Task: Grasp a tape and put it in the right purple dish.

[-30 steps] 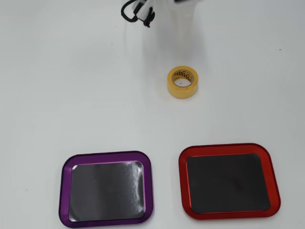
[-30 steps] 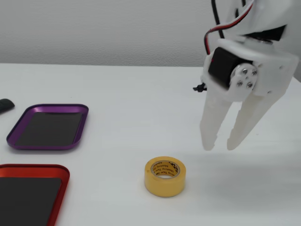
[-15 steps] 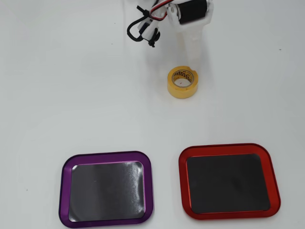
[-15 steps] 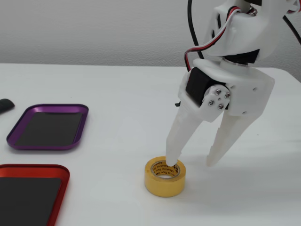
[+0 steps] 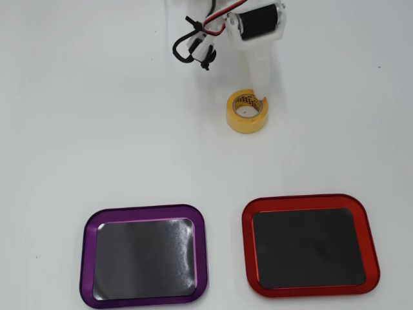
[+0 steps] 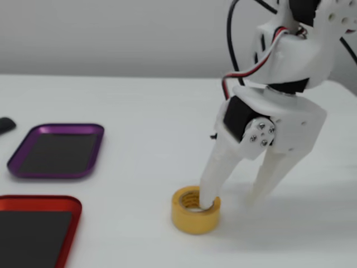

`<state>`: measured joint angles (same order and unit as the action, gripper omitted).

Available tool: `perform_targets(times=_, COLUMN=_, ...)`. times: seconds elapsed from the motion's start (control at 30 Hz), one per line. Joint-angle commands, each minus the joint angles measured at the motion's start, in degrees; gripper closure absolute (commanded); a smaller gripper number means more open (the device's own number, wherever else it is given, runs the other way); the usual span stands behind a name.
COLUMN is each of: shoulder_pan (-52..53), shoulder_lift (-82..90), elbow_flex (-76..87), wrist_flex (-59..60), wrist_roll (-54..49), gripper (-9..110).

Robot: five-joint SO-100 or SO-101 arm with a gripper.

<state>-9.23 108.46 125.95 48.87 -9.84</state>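
The tape [image 5: 246, 113] is a small yellow roll lying flat on the white table, also seen in the fixed view [image 6: 194, 210]. My white gripper [image 6: 231, 200] stands over it with its jaws apart. One fingertip [image 6: 207, 200] is down inside the roll's hole, and the other finger [image 6: 269, 178] is outside the roll, clear of its wall. In the overhead view the gripper [image 5: 260, 85] reaches the roll's far edge from above. The purple dish [image 5: 144, 299] lies at the lower left of the overhead view and is empty; it sits at the left in the fixed view [image 6: 58, 173].
A red-rimmed tray [image 5: 310, 289] of the same size lies beside the purple one, at the lower right in the overhead view and the lower left in the fixed view [image 6: 39, 201]. Black and red cables [image 5: 193, 42] hang by the arm. A dark object [image 6: 5, 125] sits at the fixed view's left edge.
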Motion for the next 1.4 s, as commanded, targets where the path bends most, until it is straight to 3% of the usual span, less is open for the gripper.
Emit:
perform_targets(times=0.0, shoulder_pan=2.4, shoulder_lift=0.3, elbow_flex=1.5, wrist_flex=-3.0, wrist_roll=-0.2, gripper=82)
perform_targets(times=0.67, shoulder_pan=4.5, shoulder_lift=0.3, elbow_flex=5.9, wrist_flex=-4.6, wrist_roll=-4.4, gripper=82)
perform_targets(times=0.93, shoulder_pan=-0.7, shoulder_lift=0.2, elbow_flex=6.1, wrist_flex=-3.9, wrist_roll=-4.7, gripper=82)
perform_targets(times=1.03, shoulder_pan=-0.7, shoulder_lift=0.2, elbow_flex=6.1, wrist_flex=-3.8, wrist_roll=-4.7, gripper=87)
perform_targets(times=1.17, shoulder_pan=-0.7, shoulder_lift=0.2, elbow_flex=6.2, wrist_flex=-3.8, wrist_roll=-4.7, gripper=102)
perform_targets(times=1.37, shoulder_pan=-1.7, shoulder_lift=1.4, elbow_flex=6.1, wrist_flex=-3.5, wrist_roll=-4.0, gripper=102)
